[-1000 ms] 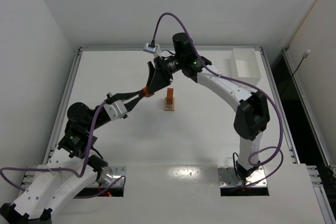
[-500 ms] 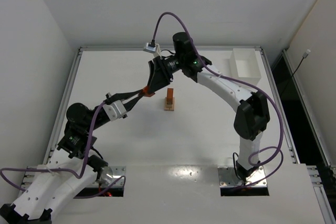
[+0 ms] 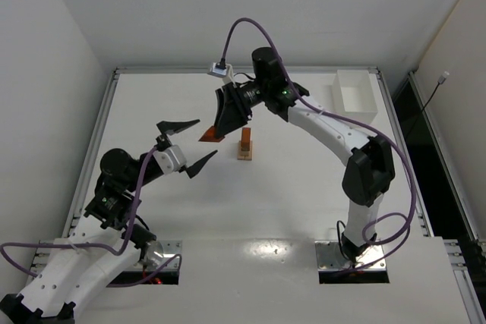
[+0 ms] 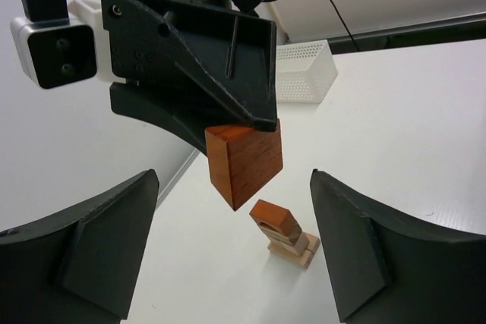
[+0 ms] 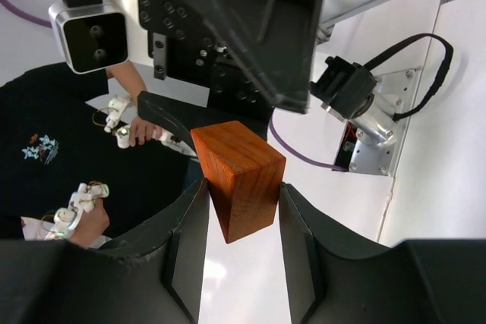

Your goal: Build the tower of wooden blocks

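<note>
Right claw (image 3: 215, 135) around orange wedge block (image 4: 244, 161), the block's top hidden inside.

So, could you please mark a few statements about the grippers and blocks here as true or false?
1. The right gripper is shut on a reddish-orange wedge block. True.
2. The left gripper grips that block too. False: it is open and holds nothing.
3. The wedge block rests on the wood block tower. False: it hangs in the air, apart from the tower.
4. A white box stands near the far right corner of the table. True.
</note>
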`<state>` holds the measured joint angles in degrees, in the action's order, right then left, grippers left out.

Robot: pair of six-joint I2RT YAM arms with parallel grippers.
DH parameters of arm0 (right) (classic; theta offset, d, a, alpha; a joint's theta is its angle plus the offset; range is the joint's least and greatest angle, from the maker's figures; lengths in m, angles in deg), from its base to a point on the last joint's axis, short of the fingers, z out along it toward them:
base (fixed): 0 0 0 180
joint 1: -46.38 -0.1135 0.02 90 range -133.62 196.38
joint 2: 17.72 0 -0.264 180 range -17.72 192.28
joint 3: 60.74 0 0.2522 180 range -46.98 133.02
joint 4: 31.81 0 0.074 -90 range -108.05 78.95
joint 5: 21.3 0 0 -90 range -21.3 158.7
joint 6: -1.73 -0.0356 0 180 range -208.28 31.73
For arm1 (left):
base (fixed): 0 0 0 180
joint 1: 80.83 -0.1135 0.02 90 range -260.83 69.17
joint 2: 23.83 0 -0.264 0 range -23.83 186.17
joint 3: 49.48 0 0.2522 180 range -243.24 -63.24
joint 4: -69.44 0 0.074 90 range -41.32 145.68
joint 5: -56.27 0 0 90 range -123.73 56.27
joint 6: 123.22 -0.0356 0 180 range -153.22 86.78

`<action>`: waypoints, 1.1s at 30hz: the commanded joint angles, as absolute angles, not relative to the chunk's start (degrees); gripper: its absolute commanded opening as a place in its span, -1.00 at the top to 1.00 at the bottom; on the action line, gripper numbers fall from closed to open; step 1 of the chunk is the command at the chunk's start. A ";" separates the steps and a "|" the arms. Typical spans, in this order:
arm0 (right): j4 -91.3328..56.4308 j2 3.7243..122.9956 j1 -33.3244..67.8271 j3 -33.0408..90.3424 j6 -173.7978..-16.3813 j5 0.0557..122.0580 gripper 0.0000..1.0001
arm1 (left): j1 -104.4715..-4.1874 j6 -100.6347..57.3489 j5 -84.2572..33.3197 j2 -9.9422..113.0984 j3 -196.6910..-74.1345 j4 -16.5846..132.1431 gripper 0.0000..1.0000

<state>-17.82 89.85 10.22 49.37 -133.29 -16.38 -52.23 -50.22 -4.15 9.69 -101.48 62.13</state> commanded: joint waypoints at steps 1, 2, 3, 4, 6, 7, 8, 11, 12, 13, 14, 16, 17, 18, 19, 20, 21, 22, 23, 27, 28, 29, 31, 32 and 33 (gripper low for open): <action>-20.60 86.34 9.90 48.30 -133.01 -22.44 1.00 | -51.65 -50.45 -4.46 9.13 -101.12 63.76 -0.57; -21.29 86.34 10.51 47.68 -133.01 -22.44 1.00 | -51.65 -49.75 -4.98 9.13 -101.12 63.76 -0.62; -21.30 85.73 11.04 46.54 -133.01 -22.44 1.00 | -51.65 -49.75 -4.99 9.13 -101.12 62.98 -0.77; -23.91 85.03 11.05 45.58 -135.01 -22.44 1.00 | -51.65 -49.75 -5.60 9.13 -101.12 62.97 -0.88; -25.86 84.07 13.24 42.51 -135.82 -22.44 1.00 | -51.65 -48.87 -7.35 9.13 -101.65 62.27 -0.98; -25.87 83.53 14.03 41.27 -135.82 -21.92 1.00 | -51.65 -48.00 -8.23 9.13 -102.17 60.70 -0.98; -25.87 82.40 15.69 40.04 -135.82 -21.13 1.00 | -51.65 -46.68 -9.20 9.13 -102.18 60.08 -0.98; -26.84 80.63 18.59 34.77 -136.44 -17.98 1.00 | -51.65 -43.00 -14.47 10.00 -104.46 56.74 -0.98; -26.84 79.50 20.78 32.84 -135.31 -16.83 1.00 | -51.65 -42.28 -16.66 11.05 -105.77 55.69 -0.98; -25.01 78.96 21.85 32.21 -133.73 -14.30 1.00 | -51.65 -41.49 -17.46 11.59 -106.30 54.02 -0.98; -18.29 78.44 22.90 32.21 -127.80 -12.62 1.00 | -51.65 -39.40 -18.60 11.59 -106.31 53.48 -0.98; 5.68 77.73 25.37 37.00 -107.50 -3.76 1.00 | -51.65 -36.75 -20.46 12.21 -106.84 53.48 -0.98; 13.25 77.73 25.89 39.13 -101.26 0.80 1.00 | -51.65 -36.04 -21.07 12.21 -106.84 53.48 -0.98; 17.94 77.73 25.90 40.72 -96.67 5.46 1.00 | -51.65 -35.17 -21.07 12.21 -106.84 53.48 -0.98; 21.82 76.95 25.90 42.12 -93.32 15.51 1.00 | -51.65 -34.20 -21.94 12.21 -106.32 53.48 -0.98; 25.16 76.24 25.29 42.75 -90.50 20.48 1.00 | -51.65 -32.10 -23.08 12.21 -106.31 53.48 -0.98; 25.80 76.23 25.28 42.75 -89.52 28.28 1.00 | -51.65 -31.12 -23.62 12.99 -106.31 52.70 -0.98; 26.33 75.36 25.28 42.75 -88.64 32.79 1.00 | -51.65 -30.16 -24.14 13.61 -108.05 50.77 -0.98; 26.86 74.05 25.28 41.53 -88.10 38.58 1.00 | -51.65 -29.36 -24.93 14.48 -109.11 49.27 -0.98; 22.40 69.04 25.28 30.23 -83.28 67.21 1.00 | -51.65 -27.43 -29.05 16.25 -109.92 47.68 -0.98; 19.16 68.07 25.28 27.75 -83.27 70.51 1.00 | -51.65 -27.42 -29.07 16.25 -109.91 47.68 -0.98; 17.39 66.23 25.81 25.55 -82.57 74.89 1.00 | -51.65 -28.03 -29.85 16.25 -109.91 47.68 -0.98; 13.79 65.42 25.81 19.04 -82.56 79.14 1.00 | -51.65 -28.04 -32.05 17.03 -110.44 46.10 -0.98; 11.07 64.90 25.81 17.28 -83.35 82.55 1.00 | -52.26 -28.04 -32.06 17.04 -110.44 46.10 -0.98; 10.00 64.90 25.81 14.31 -84.40 83.80 1.00 | -52.26 -28.04 -32.06 17.04 -110.44 46.10 -0.98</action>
<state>16.45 65.65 25.65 19.43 -85.93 68.10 -52.25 -29.43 -29.24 16.88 -108.30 46.66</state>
